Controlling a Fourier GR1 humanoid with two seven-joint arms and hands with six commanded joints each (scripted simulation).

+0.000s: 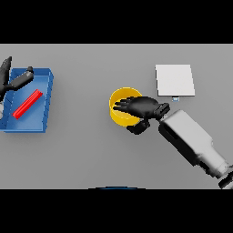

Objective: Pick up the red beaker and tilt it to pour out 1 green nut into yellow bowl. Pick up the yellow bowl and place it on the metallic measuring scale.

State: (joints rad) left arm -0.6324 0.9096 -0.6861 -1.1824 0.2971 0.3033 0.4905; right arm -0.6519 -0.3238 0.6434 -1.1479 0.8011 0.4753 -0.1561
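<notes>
Right hand [142, 106] laid over the right side of the yellow bowl [119, 105], fingers reaching across its opening, thumb curled outside the near rim, not yet clasping the wall. Bowl resting on the grey table [91, 150], left of the metallic scale [174, 80]. Left hand [16, 81] over the blue tray [45, 98] holding the red beaker [27, 103], grip unclear.

The grey bench [91, 154] spreads out flat in front of me. Three things sit directly on it. At my far left is a blue tray [49, 91] with low walls, its near short side facing me. Near the middle stands the yellow bowl [119, 98], round and upright. Beyond it to the right lies the metallic measuring scale [175, 79], a pale square plate, apart from the bowl and well apart from the tray.
</notes>
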